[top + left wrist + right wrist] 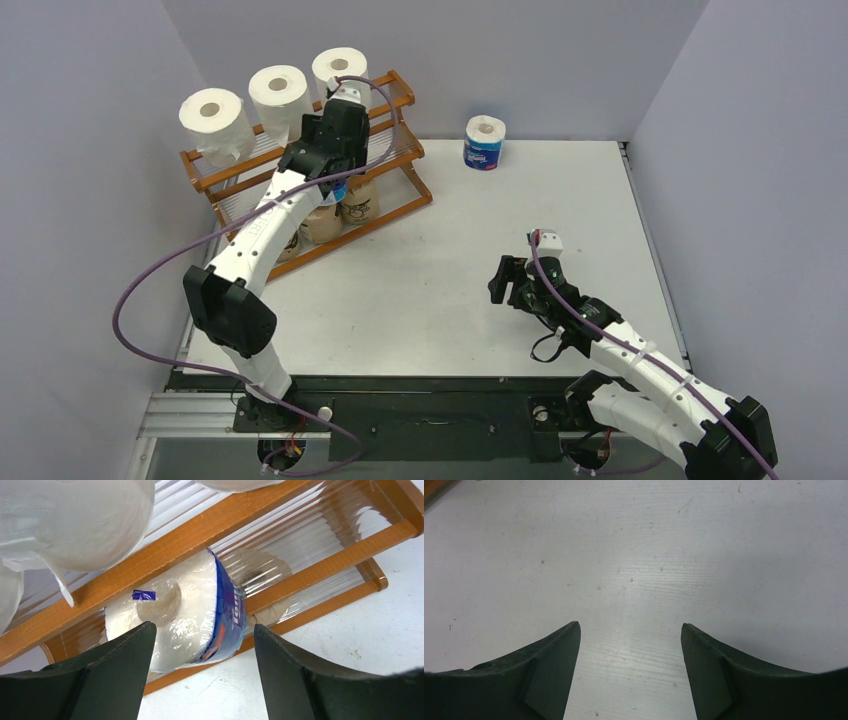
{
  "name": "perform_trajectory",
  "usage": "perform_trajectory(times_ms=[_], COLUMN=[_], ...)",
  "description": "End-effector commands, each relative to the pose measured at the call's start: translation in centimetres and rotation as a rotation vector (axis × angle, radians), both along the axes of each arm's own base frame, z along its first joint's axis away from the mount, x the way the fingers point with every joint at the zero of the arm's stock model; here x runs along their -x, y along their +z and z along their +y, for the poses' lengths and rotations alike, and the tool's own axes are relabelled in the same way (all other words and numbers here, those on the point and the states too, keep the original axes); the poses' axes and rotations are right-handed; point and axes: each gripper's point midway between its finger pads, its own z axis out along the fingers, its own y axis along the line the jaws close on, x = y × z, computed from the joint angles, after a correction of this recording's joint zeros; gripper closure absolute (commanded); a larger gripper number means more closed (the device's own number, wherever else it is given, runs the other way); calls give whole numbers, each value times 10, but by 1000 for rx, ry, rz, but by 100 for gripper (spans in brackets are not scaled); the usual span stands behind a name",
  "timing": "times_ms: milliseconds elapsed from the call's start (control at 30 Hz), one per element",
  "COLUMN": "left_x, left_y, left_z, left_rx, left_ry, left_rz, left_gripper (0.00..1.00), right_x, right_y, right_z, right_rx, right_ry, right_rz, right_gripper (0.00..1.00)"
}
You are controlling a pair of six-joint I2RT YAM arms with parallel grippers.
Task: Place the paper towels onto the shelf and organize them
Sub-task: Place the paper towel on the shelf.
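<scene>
Three white rolls (280,95) stand in a row along the top tier of the shelf (398,98), and the top view has the left arm stretched right in beneath them. From up there the wrist hides nearly everything. Only a sliver of blue wrapper peeks out by the brown rolls (358,205) on the lower level.

The left wrist camera fills that gap. The blue-and-white roll (195,615) lies on its side under the top rail at the shelf's open front, hollow core facing the lens. Whether it sits squarely on the middle tier cannot be told. The left pincer (202,630) has its jaws spread wide. The right-hand finger (300,680) stands clear of the wrapper, while the other finger overlaps the roll in this view, so contact there is unclear. A white roll (85,520) bulges overhead, and something brown shows blurred through the clear slats.

Over to the other side. The top view shows a lone blue-and-white roll (484,142) upright on the table (450,260) near the back wall, well apart from the shelf. The right pincer (505,280) hangs over mid-table, and its own camera sees parted jaws with nothing but scuffed white surface between them.
</scene>
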Motion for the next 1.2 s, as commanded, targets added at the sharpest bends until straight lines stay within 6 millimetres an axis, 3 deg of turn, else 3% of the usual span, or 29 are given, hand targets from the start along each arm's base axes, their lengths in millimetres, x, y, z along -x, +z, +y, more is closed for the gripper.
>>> perform_trajectory(times_ms=[0, 267, 300, 333, 367, 400, 433, 567, 733, 933, 1167], left_x=[12, 49, 51, 61, 62, 72, 78, 88, 83, 64, 45], left_y=[48, 71, 59, 70, 58, 68, 64, 41, 12, -12, -24], left_z=[-2, -11, -11, -10, -11, -9, -7, -6, 8, 7, 25], left_rx=[32, 137, 149, 203, 227, 280, 310, 346, 339, 351, 291], left_ry=[0, -21, -21, -29, -33, -44, -51, -74, 37, 79, 188], left_rz=[-128, -207, -203, -245, -260, -307, -348, -385, -365, -358, -378], left_gripper=[30, 20, 16, 12, 8, 4, 1, 3, 4, 4, 4], right_x=[-7, -6, -6, -6, -6, -6, -6, -5, -5, -7, -5], right_y=[15, 15, 15, 15, 15, 14, 14, 11, 11, 22, 23], right_z=[5, 6, 6, 7, 7, 7, 8, 8, 9, 10, 5], right_rx=[-18, -26, -28, -32, -34, -34, -37, -42, -48, -84, -77], right_ry=[3, 7, 7, 9, 9, 10, 11, 12, 11, 1, -14], right_rz=[-42, -43, -44, -44, -44, -43, -43, -40, -46, -83, -92], right_gripper=[31, 31, 31, 31, 31, 31, 31, 31, 31, 31, 31])
